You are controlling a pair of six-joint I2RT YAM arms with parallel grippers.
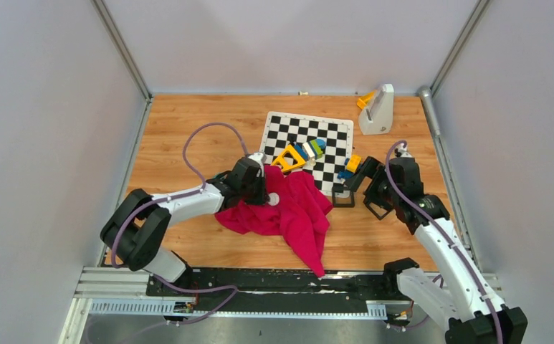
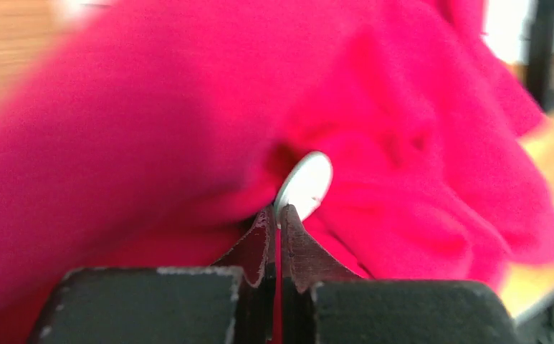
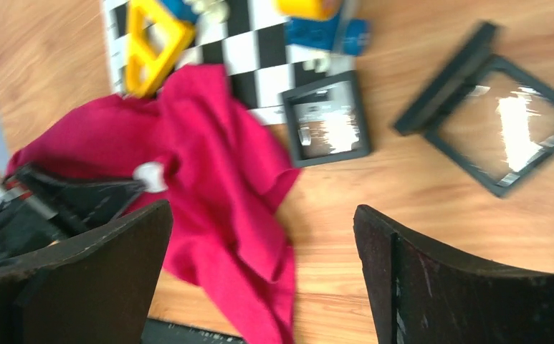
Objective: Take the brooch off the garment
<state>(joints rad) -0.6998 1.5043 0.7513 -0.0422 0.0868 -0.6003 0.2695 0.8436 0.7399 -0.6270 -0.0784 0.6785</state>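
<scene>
- At L gripper (image 2: 279, 218) tips: jaws nearly together, pinching lower edge of the brooch (image 2: 304, 185); thin pink strip shows in the slit btwn them.
- Just above the tips the brooch stands on edge, tilted, face turned to upper right in left wrist view; its back lies vs the garment (image 2: 152, 129).
- Look of brooch: small round flat disc, pale whitish-grey, smooth; view too soft for finer detail.
- Around it the garment is magenta-pink and crumpled, folds bunched by the disc. In top view it lies mid-bench (image 1: 188, 129), one long corner trailing toward near edge, far edge touching the chequered board (image 1: 335, 132).
- R gripper (image 3: 263, 215): jaws wide apart, holding nothing, right of the cloth, well apart from brooch.
- Near R gripper: two black square frames (image 3: 331, 155) on bench; yellow frame toy (image 3: 141, 80) on board, at garment's far edge.
</scene>
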